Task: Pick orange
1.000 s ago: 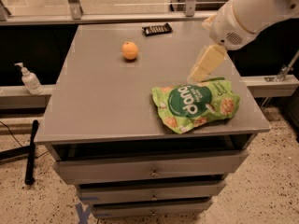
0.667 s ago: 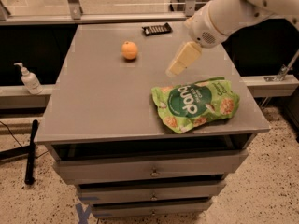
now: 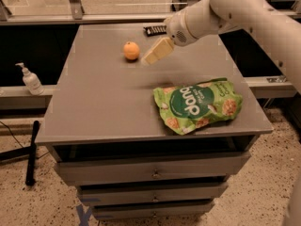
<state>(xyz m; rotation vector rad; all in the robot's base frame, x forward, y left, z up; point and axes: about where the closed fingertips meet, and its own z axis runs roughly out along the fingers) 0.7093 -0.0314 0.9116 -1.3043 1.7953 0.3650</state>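
Gripper [image 3: 150, 57] is seen just beside orange [image 3: 131, 51], at its 3 o'clock, open/closed state can't be told; green snack bag [image 3: 197, 105] is seen at 5 o'clock.

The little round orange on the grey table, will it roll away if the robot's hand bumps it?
Probably, yes. The small round orange fruit sits loose on the flat grey table top, so a sideways nudge would likely send it rolling. Its skin looks smooth and shiny, so it may slip. The robot's hand hovers close beside it.
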